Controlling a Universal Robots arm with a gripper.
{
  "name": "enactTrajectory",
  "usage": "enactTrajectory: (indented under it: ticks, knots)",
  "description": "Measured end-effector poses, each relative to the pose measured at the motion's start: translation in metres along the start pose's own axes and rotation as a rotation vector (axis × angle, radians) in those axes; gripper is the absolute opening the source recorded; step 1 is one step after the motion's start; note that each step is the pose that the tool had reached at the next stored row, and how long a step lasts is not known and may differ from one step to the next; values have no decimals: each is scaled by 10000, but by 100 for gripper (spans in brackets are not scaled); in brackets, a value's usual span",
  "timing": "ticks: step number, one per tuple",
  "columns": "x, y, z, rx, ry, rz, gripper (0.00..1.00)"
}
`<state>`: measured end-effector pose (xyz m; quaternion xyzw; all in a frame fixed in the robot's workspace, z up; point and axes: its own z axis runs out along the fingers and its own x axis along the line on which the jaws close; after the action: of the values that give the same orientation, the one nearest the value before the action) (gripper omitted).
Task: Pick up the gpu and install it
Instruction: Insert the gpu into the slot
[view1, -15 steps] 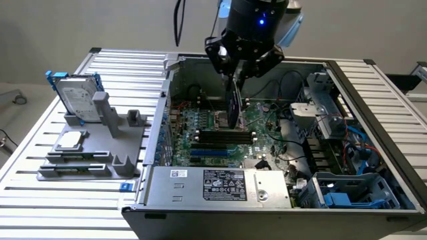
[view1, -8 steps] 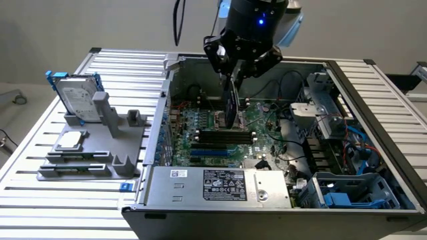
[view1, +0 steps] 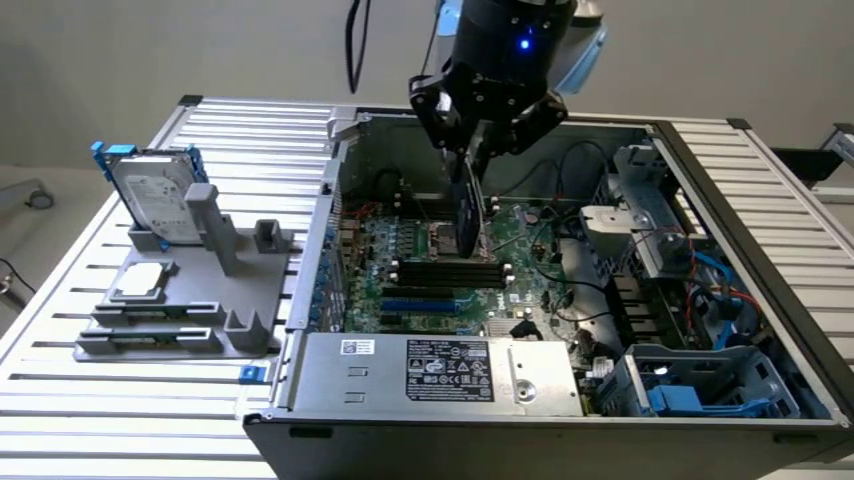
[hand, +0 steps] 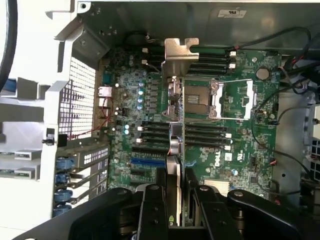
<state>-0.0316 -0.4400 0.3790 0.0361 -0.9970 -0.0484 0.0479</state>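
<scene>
The gpu (view1: 465, 215) hangs on edge inside the open computer case, a thin dark card over the motherboard (view1: 414, 250) near the CPU socket. My gripper (view1: 471, 160) is shut on its upper edge. In the wrist view the gpu (hand: 174, 145) appears edge-on between my two black fingers (hand: 152, 210), with its silver end bracket (hand: 180, 55) toward the case's rear wall. My gripper (hand: 176, 202) holds it above the board, beside the black memory slots (hand: 205, 137); the blue expansion slot (hand: 149, 162) lies off to one side. I cannot tell whether the card touches the board.
On the exterior view's left, a grey fixture (view1: 174, 310) holds a silver hard drive with a blue frame (view1: 154, 195) and a small silver chip (view1: 140, 280). The power supply (view1: 441, 370), drive cage (view1: 694, 385), cables and case walls (view1: 320, 230) ring the motherboard.
</scene>
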Motion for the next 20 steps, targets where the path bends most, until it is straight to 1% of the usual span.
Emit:
enactTrajectory:
  ticks: [1, 2, 3, 18, 20]
  knots:
    - [0, -1, 3, 20, -54, -175, 27]
    - [-1, -1, 6, 38, -71, -356, 27]
    - [-2, -1, 11, 56, -62, -548, 27]
    - [-11, -12, 122, 293, 205, -3248, 27]
    - [-13, -14, 135, 327, 234, -3616, 27]
